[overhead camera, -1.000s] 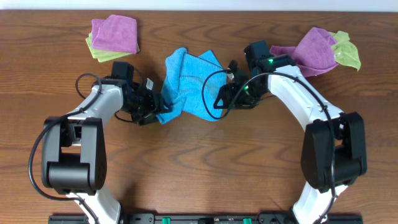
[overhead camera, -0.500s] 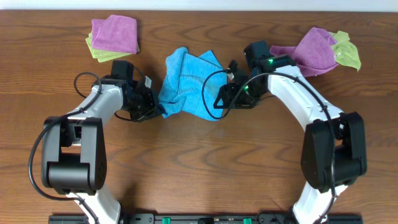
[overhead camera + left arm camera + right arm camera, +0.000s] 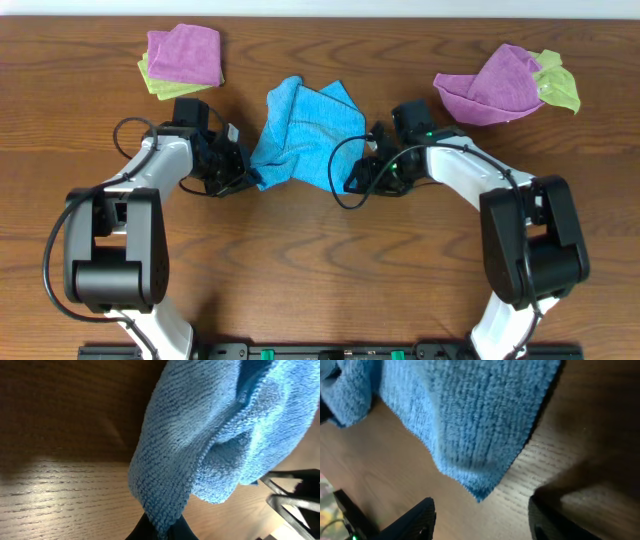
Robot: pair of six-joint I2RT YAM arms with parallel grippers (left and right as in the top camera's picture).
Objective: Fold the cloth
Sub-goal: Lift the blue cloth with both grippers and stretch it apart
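The sky-blue cloth [image 3: 305, 135] lies crumpled in the middle of the wooden table. My left gripper [image 3: 246, 176] is shut on its lower left corner; in the left wrist view the cloth [image 3: 210, 435] bunches into a narrow fold pinched between the dark fingertips [image 3: 161, 529]. My right gripper [image 3: 356, 181] stands open at the cloth's lower right edge. In the right wrist view a pointed corner of the cloth [image 3: 480, 495] hangs just ahead of the gap, with the two fingers [image 3: 415, 520] wide apart and nothing between them.
A purple cloth [image 3: 185, 52] lies on a light-green one [image 3: 155, 82] at the back left. Another purple cloth [image 3: 495, 85] and a light-green cloth [image 3: 560, 85] lie at the back right. A black cable [image 3: 338, 165] loops by the right wrist.
My left gripper has shut on the cloth's lower left corner. The right arm has moved toward the front, down to the cloth's lower right corner.
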